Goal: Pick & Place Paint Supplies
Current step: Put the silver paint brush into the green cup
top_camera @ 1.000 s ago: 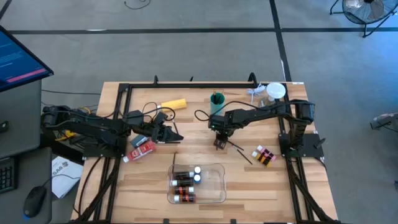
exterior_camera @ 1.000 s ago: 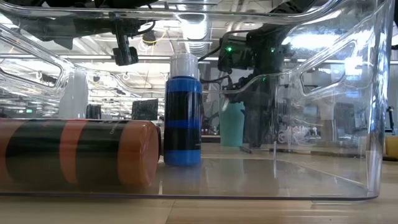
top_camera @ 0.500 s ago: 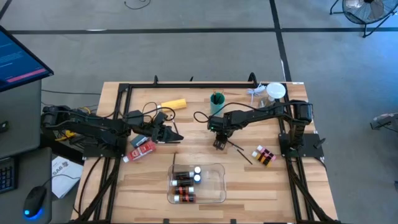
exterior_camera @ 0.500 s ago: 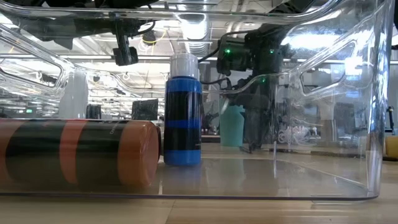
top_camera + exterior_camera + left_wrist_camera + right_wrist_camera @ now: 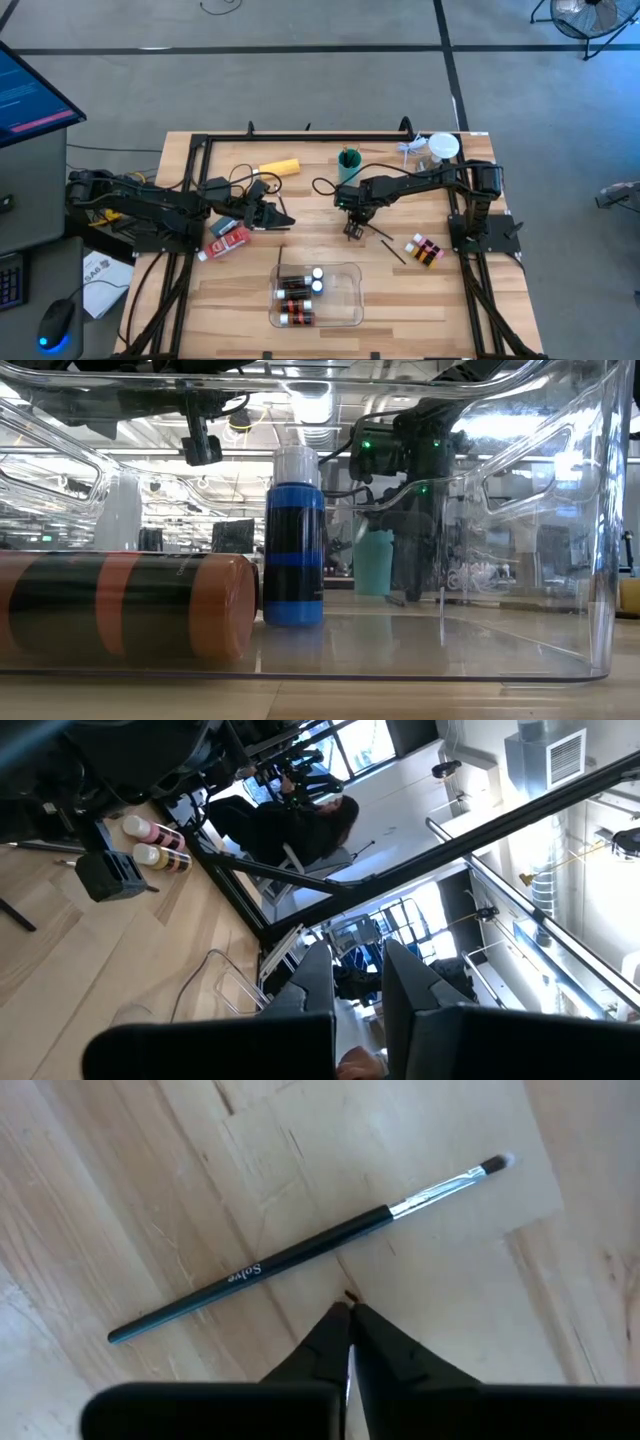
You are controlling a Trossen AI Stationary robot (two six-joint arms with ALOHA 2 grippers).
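Note:
A thin dark-handled brush (image 5: 300,1250) lies flat on the wood and also shows in the high view (image 5: 385,241). My right gripper (image 5: 347,1306) hangs just above it, pointing down, fingers shut and holding another thin brush; it stands in front of the teal cup (image 5: 348,165) in the high view (image 5: 352,228). My left gripper (image 5: 275,215) waits open at table left, beside a red tube (image 5: 228,241). A yellow bottle (image 5: 279,167) lies near the far edge. Small bottles (image 5: 424,250) lie on the table's right.
A clear tray (image 5: 350,300) at the near middle holds several bottles: an upright blue one (image 5: 293,540) and an orange-brown one lying down (image 5: 120,605). A white object (image 5: 443,147) sits at the far right corner. Cables loop near the yellow bottle. Bare wood lies right of the tray.

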